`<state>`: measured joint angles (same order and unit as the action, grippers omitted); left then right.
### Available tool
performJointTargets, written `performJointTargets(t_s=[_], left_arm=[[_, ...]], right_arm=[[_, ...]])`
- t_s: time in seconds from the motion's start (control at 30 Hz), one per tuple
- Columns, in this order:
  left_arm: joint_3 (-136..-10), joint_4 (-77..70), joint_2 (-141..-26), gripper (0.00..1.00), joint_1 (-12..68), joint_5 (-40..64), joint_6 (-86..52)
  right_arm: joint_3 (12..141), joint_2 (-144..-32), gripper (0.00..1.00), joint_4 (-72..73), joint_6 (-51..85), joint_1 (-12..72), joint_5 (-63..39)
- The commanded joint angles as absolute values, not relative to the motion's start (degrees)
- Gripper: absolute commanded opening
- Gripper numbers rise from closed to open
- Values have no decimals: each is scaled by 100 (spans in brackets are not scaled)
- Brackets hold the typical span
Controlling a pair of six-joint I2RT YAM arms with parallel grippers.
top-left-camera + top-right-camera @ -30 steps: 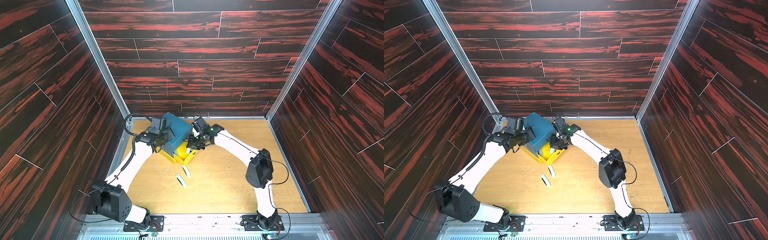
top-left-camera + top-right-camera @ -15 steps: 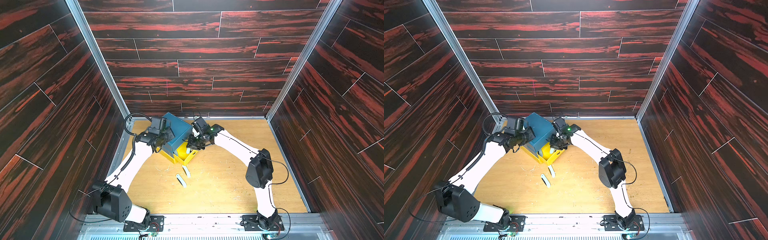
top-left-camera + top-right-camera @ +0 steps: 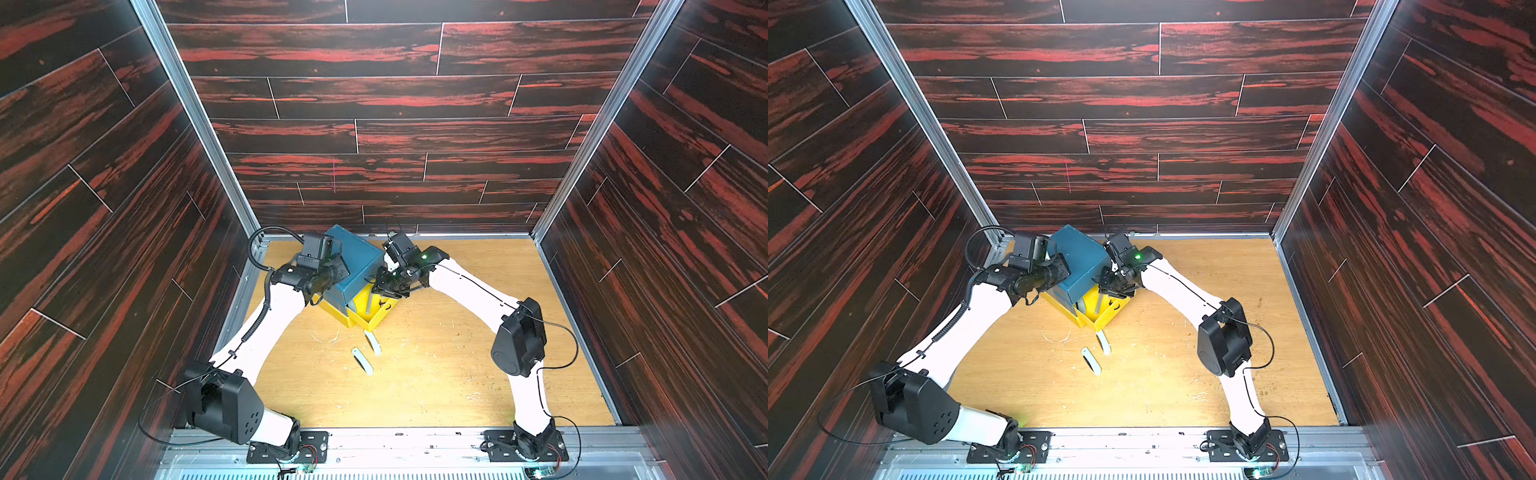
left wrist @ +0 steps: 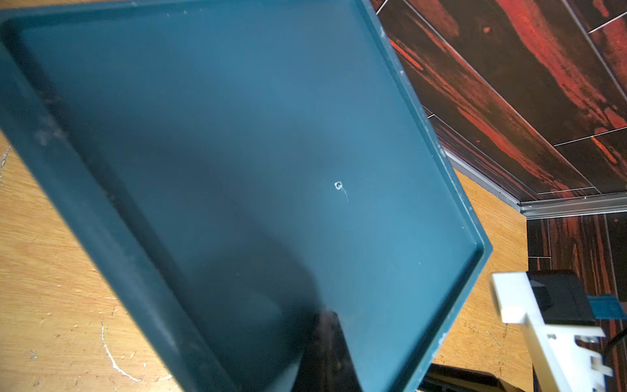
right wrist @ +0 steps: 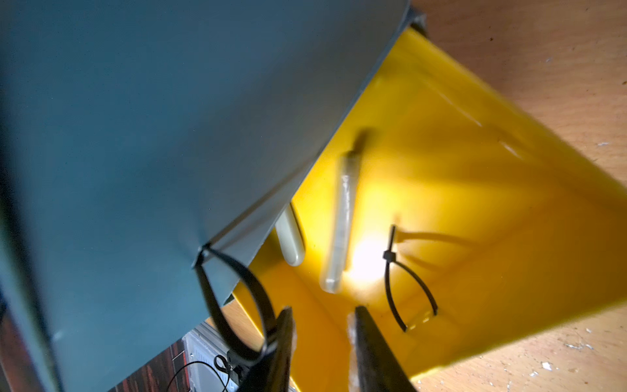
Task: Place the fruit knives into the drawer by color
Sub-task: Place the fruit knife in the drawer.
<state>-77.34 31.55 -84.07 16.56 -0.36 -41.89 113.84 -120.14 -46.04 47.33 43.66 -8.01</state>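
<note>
Our right tool [image 5: 322, 317] hangs over the pulled-out yellow drawer [image 5: 475, 203] with its jaws apart and nothing between them. One dark finger [image 5: 283, 339] sits right at the black loop pull [image 5: 237, 298] of the teal drawer front [image 5: 135, 152]; we cannot tell whether they touch. The yellow drawer's own loop pull [image 5: 403, 288] stands near the other finger.

Inside the yellow drawer we see two fruit knives. The first knife [image 5: 342, 220], pale and slim, lies in the open on the drawer floor. The second knife [image 5: 290, 237] lies beside it, partly hidden under the teal drawer front.

Our left tool [image 4: 327, 325] has its jaws together, holding nothing, with its dark tip at the recessed teal top of the drawer chest [image 4: 237, 135]. In both top views it comes at the chest from the left side.

The drawer chest stands turned cornerwise near the back of the wooden surface [image 3: 457, 374], towards the left wall. On the surface in front of the open yellow drawer lie two more pale knives. The third knife [image 3: 372, 341] is just beside the drawer's front corner. The fourth knife [image 3: 362, 360] lies close beside it, nearer the arm bases. Both top views show this pair.
</note>
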Motion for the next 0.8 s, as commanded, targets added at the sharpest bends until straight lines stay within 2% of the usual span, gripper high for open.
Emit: performJointTargets(t_s=[0.0,0.2,0.37,0.57,0.77], left_arm=[[-7690,3593,-8546,0,1628,8,-4204],[-7740,3609,-8588,0,1634,2,-4202],[-7830,3655,-8665,0,1628,-17,-4149],[-7875,3659,-8688,0,1634,-18,-4157],[-7858,3648,-8714,0,1639,0,-4176]], right_arm=[[11479,-12165,34,-4727,4653,4395,-753],[10937,-11621,17,-4383,4601,4423,-485],[10066,-10801,8,-4094,4403,4413,-172],[9044,-10177,4,-3919,4217,4312,-158],[8572,-10148,1,-3653,4212,4145,-365]])
